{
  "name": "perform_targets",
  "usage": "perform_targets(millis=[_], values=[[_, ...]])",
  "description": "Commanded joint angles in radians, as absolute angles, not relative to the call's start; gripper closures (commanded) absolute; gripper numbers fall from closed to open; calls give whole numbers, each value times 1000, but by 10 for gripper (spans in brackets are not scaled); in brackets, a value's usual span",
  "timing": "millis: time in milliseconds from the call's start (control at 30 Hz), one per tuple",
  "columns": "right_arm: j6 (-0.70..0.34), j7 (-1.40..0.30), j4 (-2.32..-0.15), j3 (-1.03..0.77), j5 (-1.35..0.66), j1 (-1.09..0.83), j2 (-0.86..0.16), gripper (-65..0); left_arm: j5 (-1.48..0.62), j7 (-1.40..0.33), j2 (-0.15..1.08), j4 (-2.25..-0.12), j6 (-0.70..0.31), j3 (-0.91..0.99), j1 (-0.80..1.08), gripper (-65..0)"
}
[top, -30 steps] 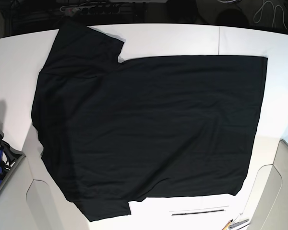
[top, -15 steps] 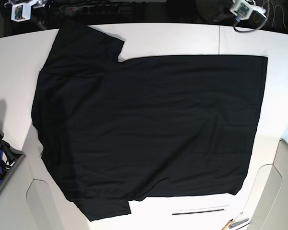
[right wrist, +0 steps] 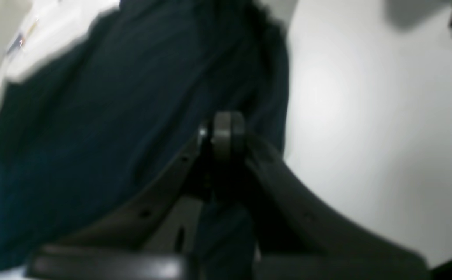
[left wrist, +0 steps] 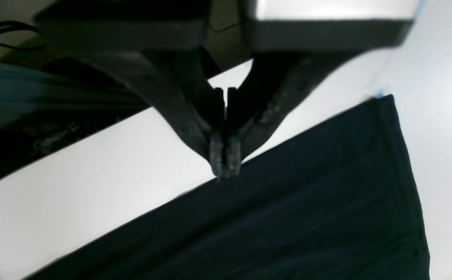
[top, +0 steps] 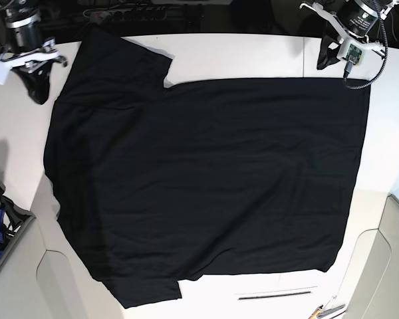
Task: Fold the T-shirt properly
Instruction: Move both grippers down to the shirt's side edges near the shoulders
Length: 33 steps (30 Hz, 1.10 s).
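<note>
Black T-shirt [top: 206, 186] lies flat, spread on white table [top: 253, 53]. Right gripper [top: 38, 93] pressed together, empty, just off shoulder edge. Left gripper [top: 323, 61] pressed together, empty, above far hem corner.

No text, label, brand, number or sign can be read in any view. The T-shirt [top: 206, 179] is seen as plain black cloth with no print showing, and nothing legible is carried by the white table [top: 239, 53].
</note>
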<state>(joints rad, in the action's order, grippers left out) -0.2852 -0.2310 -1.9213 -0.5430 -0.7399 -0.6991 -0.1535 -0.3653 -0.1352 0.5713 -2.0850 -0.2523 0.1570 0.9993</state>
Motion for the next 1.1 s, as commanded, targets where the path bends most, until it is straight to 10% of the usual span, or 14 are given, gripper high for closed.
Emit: perform_targets(millis=[0, 300, 467, 967, 1067], values=[[-301, -225, -1911, -589, -774, -690, -165, 0, -370, -122, 579, -2099, -258, 164, 1002, 0], [-314, -253, -1654, -788, -789, -522, -165, 0, -370, -140, 579, -2099, -259, 164, 952, 0], [-313, -274, -1647, -752, -732, -472, -162, -348, -370, -162, 579, -2099, -259, 164, 950, 0], [-320, -427, -1497, -526, -688, -325, -163, -347, -369, -233, 572, -2099, -241, 164, 912, 0], [-322, -427, -1488, -495, -688, -324, -162, -347, -369, -237, 562, -2099, -217, 164, 912, -95]])
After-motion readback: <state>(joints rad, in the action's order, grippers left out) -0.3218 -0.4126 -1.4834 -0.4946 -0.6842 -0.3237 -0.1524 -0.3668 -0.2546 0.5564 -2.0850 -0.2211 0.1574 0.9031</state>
